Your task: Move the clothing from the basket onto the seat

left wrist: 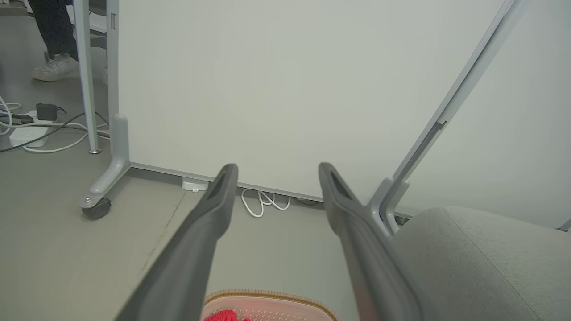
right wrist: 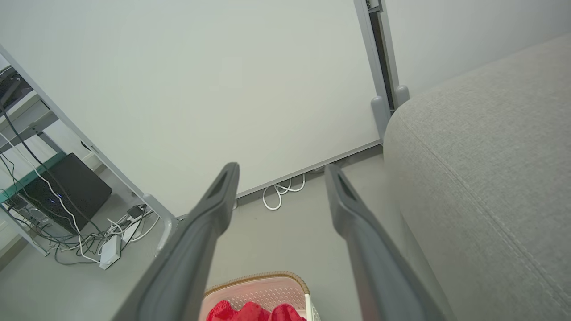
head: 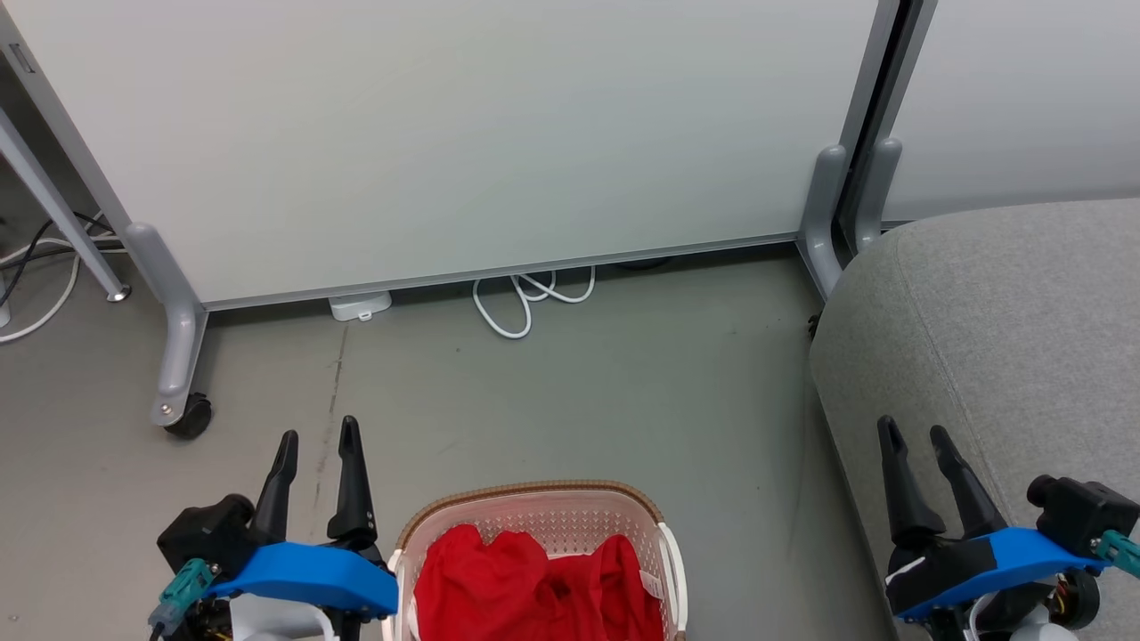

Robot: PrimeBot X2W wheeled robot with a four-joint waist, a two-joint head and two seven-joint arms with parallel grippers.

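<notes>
While both arms hang low before me, my left jaws stand wide with nothing between them, the dark fingers [head: 352,481] over bare floor [head: 623,374] just left of the basket [head: 534,489]. Same story for my right jaws: spread wide, empty, fingers [head: 901,485] rising against the rounded side of the seat [head: 1006,312].

And the clothing [head: 534,579]: bright red, crumpled in a heap inside the basket, filling it from side to side, a scrap of white at its right. The basket stands on the floor between my two arms, well apart from the floor's far edge, where the white partition [head: 445,133] rests on a castor [head: 189,416] and a white cable [head: 525,303] lies looped. The grey seat sits at the floor's right side, a strip of floor between it and the basket.

From the left wrist, the basket [left wrist: 267,295] shows its brown rim between my fingers [left wrist: 209,232], the clothing [left wrist: 223,315] is a red sliver at the bottom, the seat [left wrist: 482,254] lies to the right, and a person's white shoe [left wrist: 55,67] is far off past the partition's leg. From the right wrist: basket [right wrist: 258,290], clothing [right wrist: 250,312], seat [right wrist: 482,156] alongside.
</notes>
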